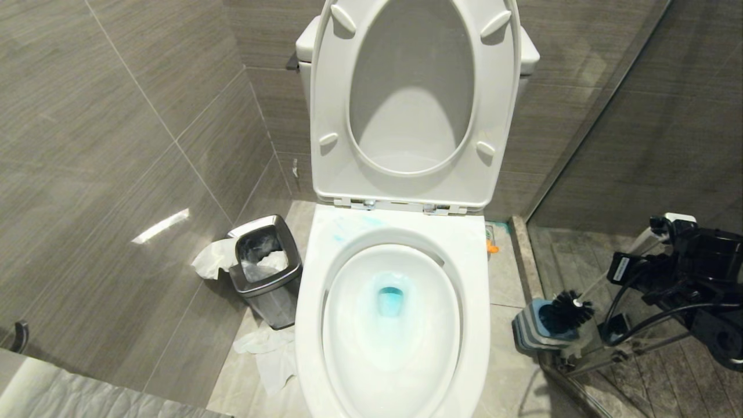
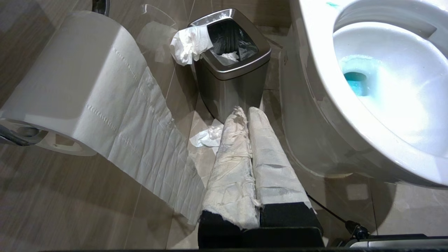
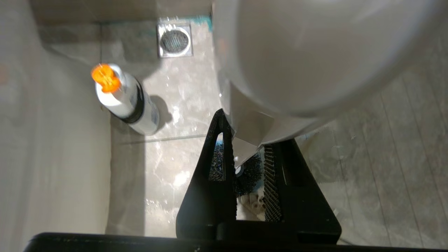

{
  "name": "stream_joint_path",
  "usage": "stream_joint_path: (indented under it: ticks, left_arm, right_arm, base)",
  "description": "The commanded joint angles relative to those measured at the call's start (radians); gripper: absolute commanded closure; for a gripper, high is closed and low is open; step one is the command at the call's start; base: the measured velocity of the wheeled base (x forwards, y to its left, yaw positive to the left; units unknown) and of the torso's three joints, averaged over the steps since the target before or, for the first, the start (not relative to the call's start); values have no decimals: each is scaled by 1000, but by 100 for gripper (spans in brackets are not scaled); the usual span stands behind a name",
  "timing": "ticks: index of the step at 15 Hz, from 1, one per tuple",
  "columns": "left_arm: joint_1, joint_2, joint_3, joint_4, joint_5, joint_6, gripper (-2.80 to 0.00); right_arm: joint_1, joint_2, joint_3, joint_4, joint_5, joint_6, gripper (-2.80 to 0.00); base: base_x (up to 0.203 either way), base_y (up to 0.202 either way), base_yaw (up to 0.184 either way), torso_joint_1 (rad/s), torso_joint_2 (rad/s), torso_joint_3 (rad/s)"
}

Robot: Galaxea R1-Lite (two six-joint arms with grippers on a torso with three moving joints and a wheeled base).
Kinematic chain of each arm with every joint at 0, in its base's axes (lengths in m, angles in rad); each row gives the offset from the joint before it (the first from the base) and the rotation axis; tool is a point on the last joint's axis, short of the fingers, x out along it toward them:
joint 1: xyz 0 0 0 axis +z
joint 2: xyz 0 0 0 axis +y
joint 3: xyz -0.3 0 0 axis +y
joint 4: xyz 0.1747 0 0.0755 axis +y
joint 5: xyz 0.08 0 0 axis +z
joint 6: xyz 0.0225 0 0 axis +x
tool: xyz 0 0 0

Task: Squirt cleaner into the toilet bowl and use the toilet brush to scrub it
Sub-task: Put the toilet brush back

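Note:
The white toilet bowl (image 1: 316, 278) stands in the middle with its seat raised, and turquoise cleaner (image 1: 390, 302) pools at its bottom. Low on the right, my right gripper (image 1: 656, 247) is shut on the white handle of the toilet brush (image 1: 572, 306). The black bristle head sits at the mouth of the grey, blue-topped holder (image 1: 540, 328). In the right wrist view the handle passes between the black fingers (image 3: 210, 168) of the right gripper (image 3: 246, 140), with bristles (image 3: 250, 171) below. My left gripper (image 2: 245, 112) is shut and empty left of the bowl (image 2: 315, 70), its fingers wrapped in white.
A square steel bin (image 1: 267, 273) stands left of the toilet with crumpled tissue (image 1: 270, 348) on the floor around it. A toilet paper roll (image 2: 77, 87) hangs near my left gripper. A bottle with an orange cap (image 3: 122, 101) stands near a floor drain (image 3: 174, 40). A glass partition (image 1: 580, 145) closes the right side.

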Motion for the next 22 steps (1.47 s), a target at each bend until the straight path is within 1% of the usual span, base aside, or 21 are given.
stream_joint_path:
  ticks: [1, 5, 16, 22]
  left_arm:
    - [0, 2, 2, 0, 0, 1, 0]
    - [0, 1, 2, 0, 0, 0, 0]
    - [0, 2, 2, 0, 2, -4, 0]
    - [0, 2, 2, 0, 1, -4, 0]
  right_arm:
    - [-3, 61, 7, -29, -1, 1, 0]
    - [-8, 98, 1, -50, 1, 1, 0]
    - [-18, 259, -26, -195, 17, -11, 0]
    - [-19, 302, -28, -200, 24, -11, 0]
  base:
    - [0, 0, 0, 0, 0, 0]
    - [0, 0, 0, 0, 0, 0]
    - [0, 0, 0, 0, 0, 0]
    - [0, 0, 0, 0, 0, 0]
